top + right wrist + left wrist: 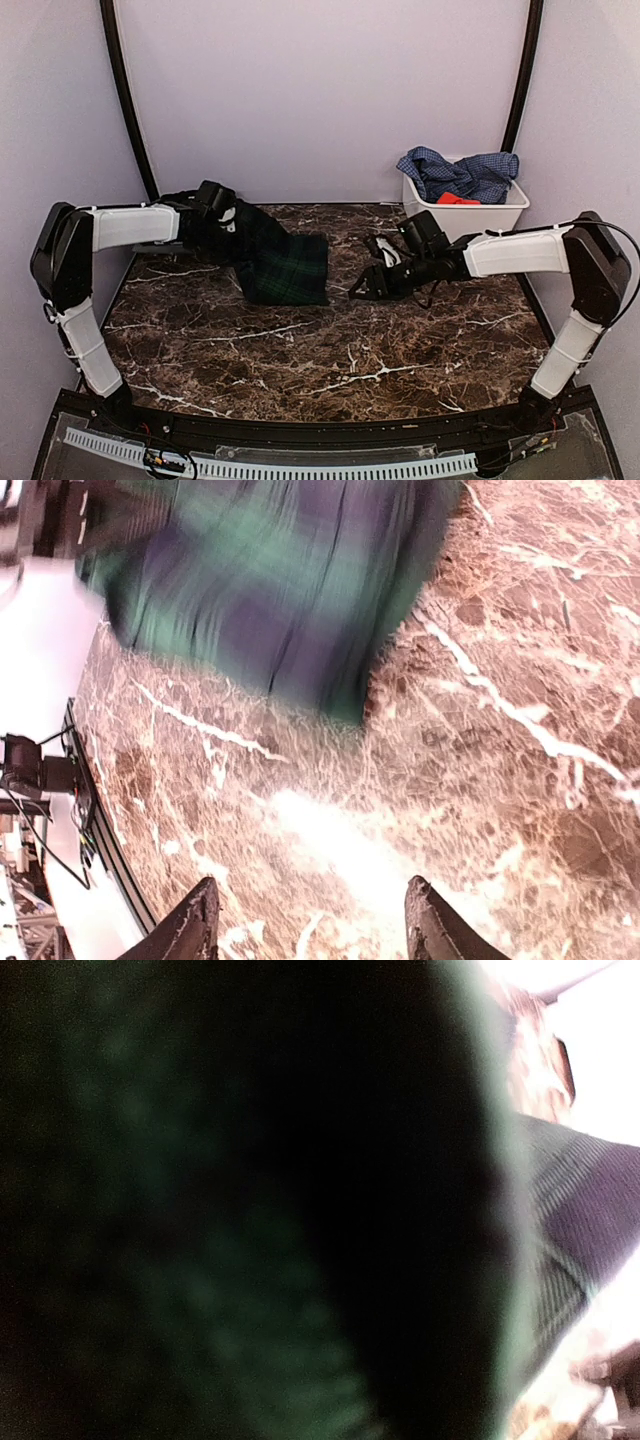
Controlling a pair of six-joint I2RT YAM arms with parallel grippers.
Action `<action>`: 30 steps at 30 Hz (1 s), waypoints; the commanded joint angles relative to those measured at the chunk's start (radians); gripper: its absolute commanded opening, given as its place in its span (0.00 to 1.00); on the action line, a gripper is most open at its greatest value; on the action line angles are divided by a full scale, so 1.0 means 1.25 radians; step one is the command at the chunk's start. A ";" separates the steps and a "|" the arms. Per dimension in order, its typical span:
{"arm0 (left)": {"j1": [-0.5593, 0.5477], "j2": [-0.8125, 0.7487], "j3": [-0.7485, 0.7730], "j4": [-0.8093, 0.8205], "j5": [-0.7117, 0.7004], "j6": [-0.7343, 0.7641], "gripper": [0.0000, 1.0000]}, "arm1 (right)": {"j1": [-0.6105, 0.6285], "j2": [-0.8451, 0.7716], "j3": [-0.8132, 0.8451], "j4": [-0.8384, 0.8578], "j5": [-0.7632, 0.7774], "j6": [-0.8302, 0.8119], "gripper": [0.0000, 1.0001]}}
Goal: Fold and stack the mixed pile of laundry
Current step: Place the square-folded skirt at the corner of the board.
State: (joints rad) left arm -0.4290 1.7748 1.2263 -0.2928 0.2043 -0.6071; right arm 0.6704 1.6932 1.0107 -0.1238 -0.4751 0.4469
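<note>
Left hand [222,212] buried in the bunched end of the plaid garment [290,265], well left of the white bin [500,218]. Fingers hidden by cloth, wrist view smothered in dark green weave, but clamped, not merely pressed in. With only a thin fold caught, likely to slip free on a lift and drop back in a heap; with two layers caught, likely to drag the piece crooked.

Plaid garment half flat on the bench [330,370], left of the bin: soft woven cloth, dark green and navy checks, roughly square panel with a straight right edge, rumpled toward the left.

Right hand [365,284] between that edge and the bin, low over the bench, fingers spread with nothing between. Could snag the edge and spoil the fold.

Bench: glossy brown marble pattern, white veins, probably slick under cloth.

Inside the rigid plastic bin: crumpled blue checked shirt [460,172] over a small red-orange piece [457,198], not yet folded.
</note>
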 commanded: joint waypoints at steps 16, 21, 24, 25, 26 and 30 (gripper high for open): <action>0.181 0.294 0.820 -0.380 0.089 0.406 0.00 | -0.005 -0.037 -0.067 -0.010 0.013 -0.026 0.61; 0.222 0.303 0.899 -0.417 0.140 0.420 0.00 | -0.005 -0.033 -0.060 -0.019 0.011 -0.032 0.60; 0.267 0.303 0.923 -0.423 0.196 0.418 0.00 | -0.006 -0.031 -0.057 -0.022 0.010 -0.035 0.60; 0.292 0.304 0.924 -0.420 0.207 0.416 0.00 | -0.006 -0.029 -0.056 -0.022 0.009 -0.035 0.59; 0.303 0.307 0.925 -0.417 0.223 0.417 0.00 | -0.006 -0.027 -0.053 -0.022 0.006 -0.034 0.59; 0.394 0.336 0.922 -0.403 0.299 0.425 0.00 | -0.006 -0.011 -0.039 -0.026 -0.001 -0.036 0.59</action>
State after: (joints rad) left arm -0.0387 2.1777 2.3428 -0.8204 0.4465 -0.0998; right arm 0.6674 1.6531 0.9260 -0.1604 -0.4568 0.4191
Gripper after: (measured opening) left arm 0.097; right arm 0.591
